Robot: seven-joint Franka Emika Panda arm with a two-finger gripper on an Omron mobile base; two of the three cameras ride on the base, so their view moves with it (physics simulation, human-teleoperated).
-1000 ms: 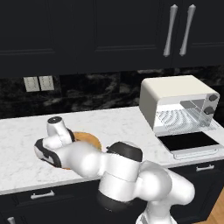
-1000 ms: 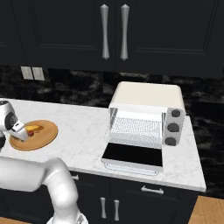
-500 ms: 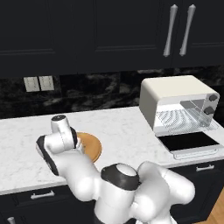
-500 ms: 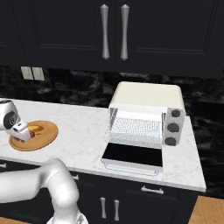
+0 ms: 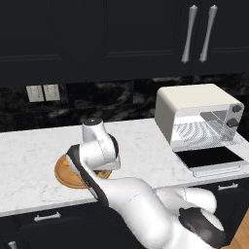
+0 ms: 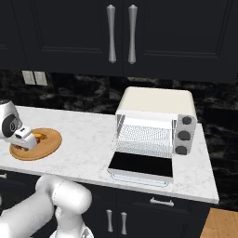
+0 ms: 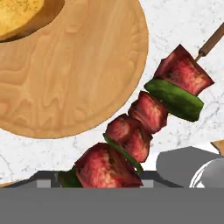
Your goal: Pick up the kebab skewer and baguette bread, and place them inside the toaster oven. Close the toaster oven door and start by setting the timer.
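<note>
Gripping the skewer (image 7: 144, 127) near one end, the pincer (image 6: 24, 138) risks it swinging against the board (image 7: 74, 74) below, bread (image 7: 17, 15) beyond.

kebab skewer (image 7: 144, 127) red meat w/ green peppers, tan woodgrain board (image 7: 74, 74), golden baguette bread (image 7: 17, 15), cream-white toaster oven (image 6: 155, 104)

1. The wooden board (image 7: 74, 74) shows pale, smooth grain with a matt finish.
2. The kebab skewer (image 7: 144, 127) carries glossy red meat and shiny green pepper chunks on a thin brown wooden stick (upper right of the hand view).
3. The counter (image 6: 88, 139) looks like polished white marble with faint grey veins.
4. The toaster oven (image 6: 155, 128) has a smooth cream shell, a metal wire rack and a dark glossy toaster oven door (image 6: 142, 165).
5. The baguette bread (image 7: 17, 17) has a rough golden crust.
</note>
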